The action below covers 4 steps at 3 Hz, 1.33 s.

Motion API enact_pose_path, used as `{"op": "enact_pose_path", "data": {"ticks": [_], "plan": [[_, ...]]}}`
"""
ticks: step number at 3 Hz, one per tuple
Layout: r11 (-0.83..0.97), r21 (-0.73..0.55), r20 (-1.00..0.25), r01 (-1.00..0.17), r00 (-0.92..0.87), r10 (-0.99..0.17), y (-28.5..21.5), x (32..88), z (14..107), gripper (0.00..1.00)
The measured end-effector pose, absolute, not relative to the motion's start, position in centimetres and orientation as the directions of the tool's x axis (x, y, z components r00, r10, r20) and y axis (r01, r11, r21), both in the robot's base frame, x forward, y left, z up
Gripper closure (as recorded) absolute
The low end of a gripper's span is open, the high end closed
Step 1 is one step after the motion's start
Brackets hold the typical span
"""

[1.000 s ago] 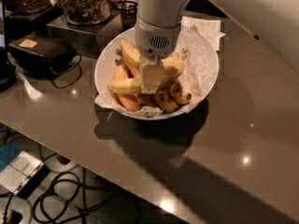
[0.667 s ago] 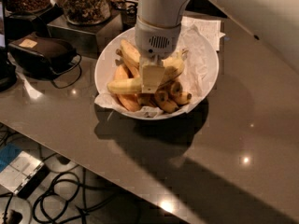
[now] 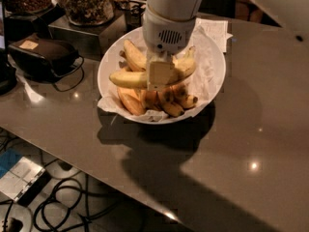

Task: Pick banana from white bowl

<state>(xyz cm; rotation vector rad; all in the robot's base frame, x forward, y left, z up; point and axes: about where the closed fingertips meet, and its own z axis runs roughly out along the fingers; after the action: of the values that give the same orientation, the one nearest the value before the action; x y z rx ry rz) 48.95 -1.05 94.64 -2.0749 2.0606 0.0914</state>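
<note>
Reaching straight down into the white bowl (image 3: 107,62), the gripper (image 3: 159,80) sits over the middle of the bowl's heap of fruit, with the robot's thick white arm (image 3: 176,6) rising above the bowl's far rim. Its pale lower block covers the middle of the banana (image 3: 126,79), which lies across the top of the heap inside the bowl, one end pointing to the bowl's left rim and the other toward its right rim. The gripper is clenched on that banana. A second, more curved long banana (image 3: 135,54) lies in the far-left part of the bowl, just behind the first. Several short orange-yellow bananas (image 3: 170,100) with dark spots are packed in the near part of the bowl, under the long one. Crumpled white paper (image 3: 208,69) lines the bowl and spills over its near-left rim. The bowl stands on a glossy brown table (image 3: 241,144). A flat sheet of paper (image 3: 216,30) lies on the table just behind the bowl's right side. Left of the bowl, well apart, sits a dark pouch (image 3: 43,57), and behind the bowl's left side stands a clear jar of snacks (image 3: 89,4).
</note>
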Motion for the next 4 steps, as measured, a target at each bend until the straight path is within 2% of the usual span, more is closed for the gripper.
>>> {"op": "enact_pose_path", "data": {"ticks": [3,4], "plan": [[-0.002,-0.217,-0.208,-0.976,0.048,-0.977,-0.5,46.8,99.3,1.0],[-0.101,-0.241,-0.218,-0.965,0.156,-0.963,3.2,44.3,100.5,1.0]]}}
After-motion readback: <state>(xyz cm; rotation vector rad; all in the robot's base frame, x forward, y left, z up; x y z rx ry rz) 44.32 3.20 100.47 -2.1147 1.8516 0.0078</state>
